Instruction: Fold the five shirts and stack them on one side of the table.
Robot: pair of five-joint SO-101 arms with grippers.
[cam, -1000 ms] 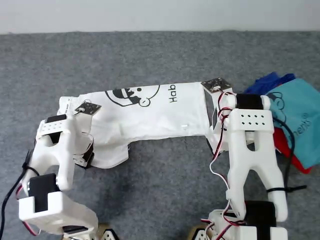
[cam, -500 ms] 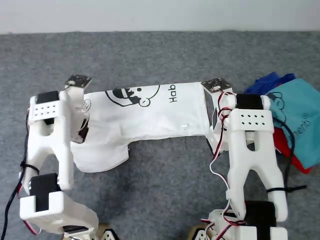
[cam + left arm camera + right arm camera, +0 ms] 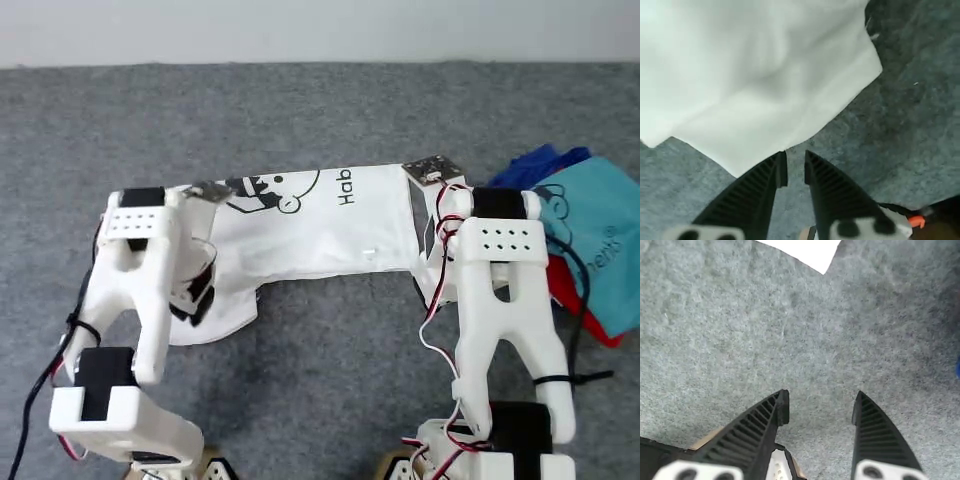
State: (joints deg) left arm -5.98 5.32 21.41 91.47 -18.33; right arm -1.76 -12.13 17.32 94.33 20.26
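- Rightward swing of the left arm [image 3: 140,260] over the last half second, from the left edge of the frame to above the left end of the white shirt [image 3: 320,225]. That end of the cloth still in place. No shift in the right arm [image 3: 505,270].
- White shirt spread flat across the middle of the grey table [image 3: 300,110] in the high view, black print facing up, left end bunched into a rounded lobe under the left arm.
- In the left wrist view, edge of the white shirt [image 3: 755,65] just at the tips of the left claw [image 3: 795,160].
- Left claw tips a narrow slit apart, grey table visible between them, nothing clamped.
- Right claw [image 3: 820,405] wide apart over bare table, holding nothing, with one corner of the white shirt [image 3: 807,252] well beyond its tips.
- Right arm over the shirt's right end, centre right in the high view.
- Loose heap of other shirts [image 3: 585,240], blue, teal and red, at the right edge of the frame, partly behind the right arm.
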